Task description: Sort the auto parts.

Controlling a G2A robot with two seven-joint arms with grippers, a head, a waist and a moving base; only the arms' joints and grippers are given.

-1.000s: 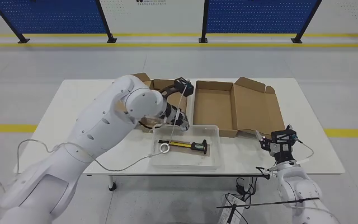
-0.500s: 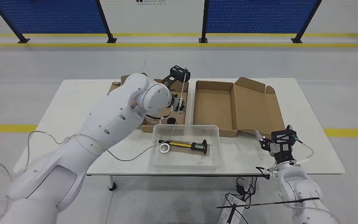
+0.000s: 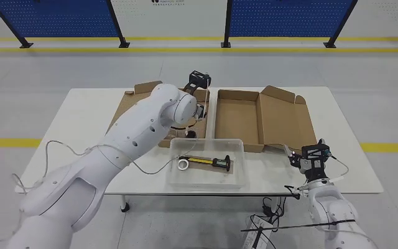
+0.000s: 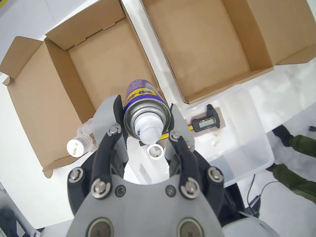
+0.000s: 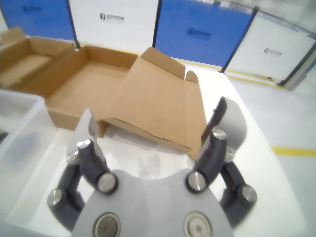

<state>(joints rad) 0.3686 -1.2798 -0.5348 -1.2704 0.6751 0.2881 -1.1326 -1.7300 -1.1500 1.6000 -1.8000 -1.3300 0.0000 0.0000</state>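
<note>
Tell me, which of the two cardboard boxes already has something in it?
The left box: a small white-capped bottle stands in its corner nearest the robot. The right box shows only bare cardboard inside.

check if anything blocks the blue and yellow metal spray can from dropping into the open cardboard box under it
Nothing visible does. The left gripper holds the blue and yellow metal spray can above the open brown cardboard box. A small clear white-capped bottle sits at its near wall, off to the side.
</note>
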